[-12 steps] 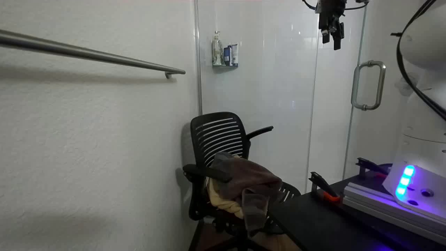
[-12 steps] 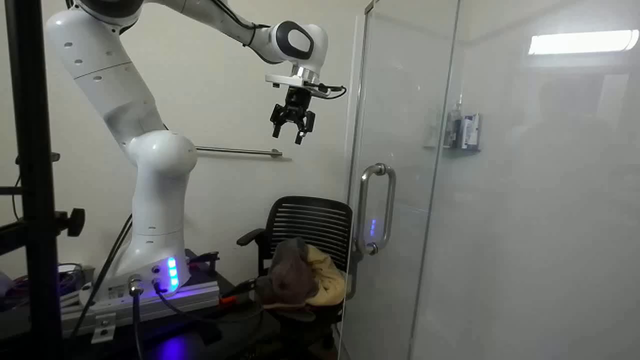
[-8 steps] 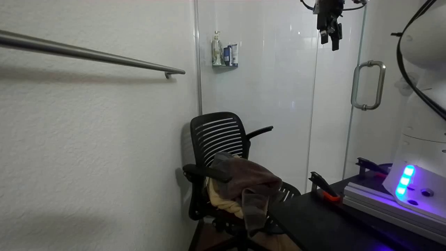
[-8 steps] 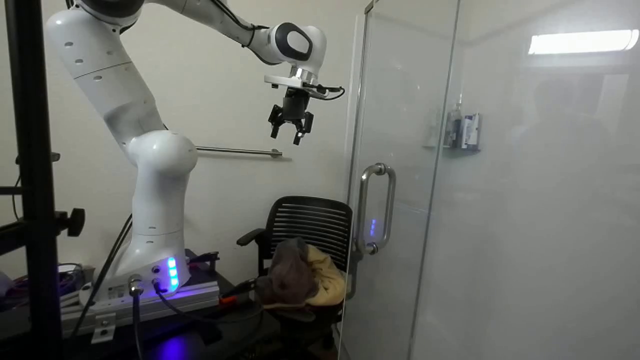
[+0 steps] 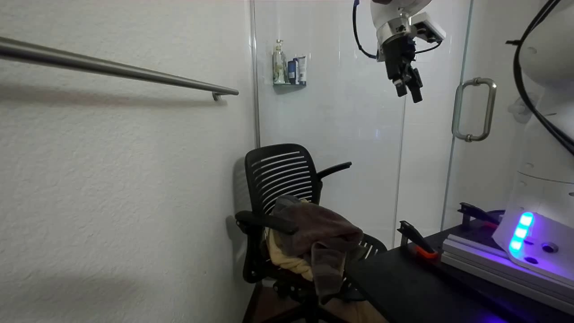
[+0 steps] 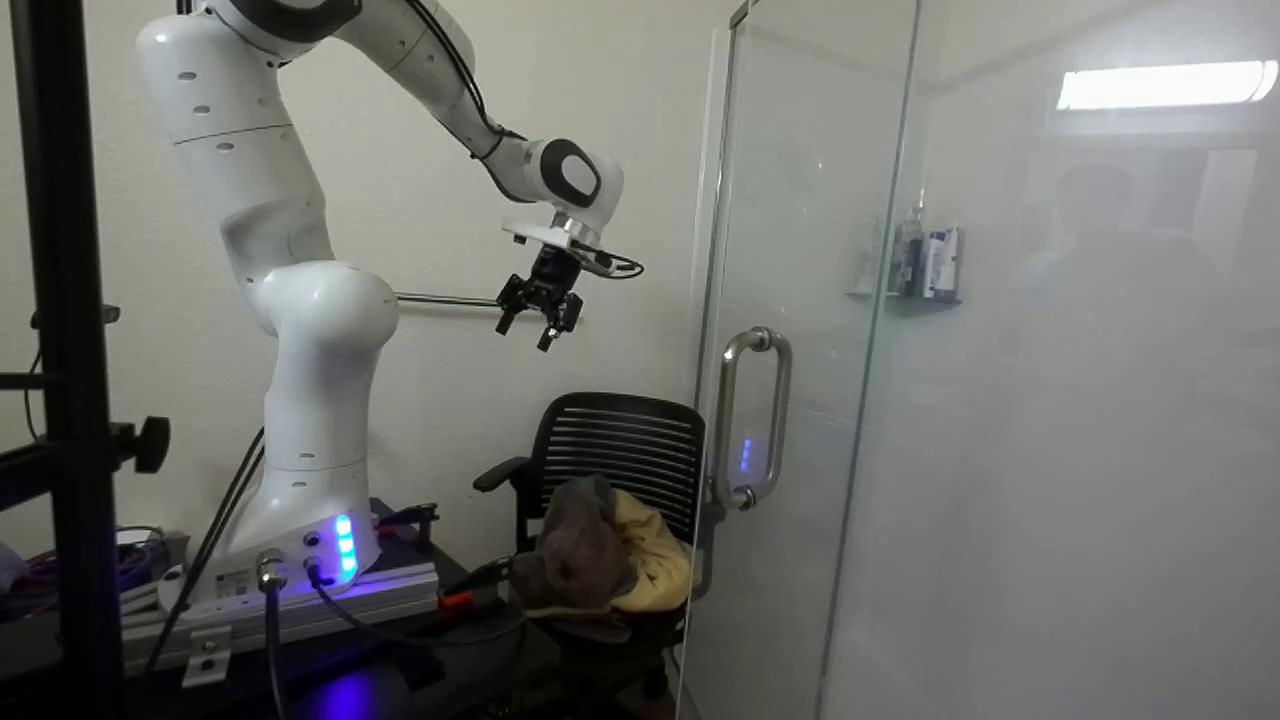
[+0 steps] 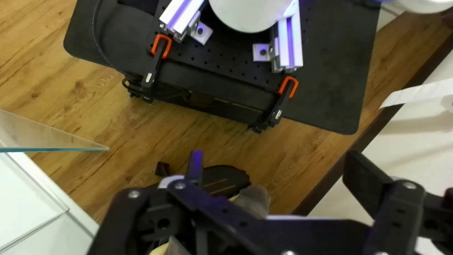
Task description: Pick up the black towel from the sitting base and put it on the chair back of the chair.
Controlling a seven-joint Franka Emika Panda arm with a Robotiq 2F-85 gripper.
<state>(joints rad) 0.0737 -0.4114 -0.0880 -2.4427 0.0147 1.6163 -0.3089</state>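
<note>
A dark grey-brown towel (image 5: pixel 320 224) lies bunched on the chair's seat, with a yellow cloth (image 5: pixel 287 260) under and beside it. In an exterior view the towel (image 6: pixel 585 555) covers the left part of the pile. The chair's black slatted back (image 5: pixel 282 175) stands upright behind the pile with nothing over it. My gripper (image 5: pixel 409 96) is empty and high above the chair, tilted. It shows open in an exterior view (image 6: pixel 525 337). In the wrist view its fingers (image 7: pixel 274 159) are wide apart. There, part of the towel (image 7: pixel 253 200) shows beyond them; the rest is hidden by the gripper.
A black table (image 5: pixel 403 278) with clamps (image 5: pixel 417 240) carries the robot base beside the chair. Chair armrests (image 5: pixel 267 222) flank the seat. A glass door with a metal handle (image 6: pixel 755 415) stands close to the chair. A towel bar (image 5: pixel 116 67) runs along the wall.
My gripper has moved down and to the left in both exterior views and has tilted. It stays open. The towel, yellow cloth and chair have not moved.
</note>
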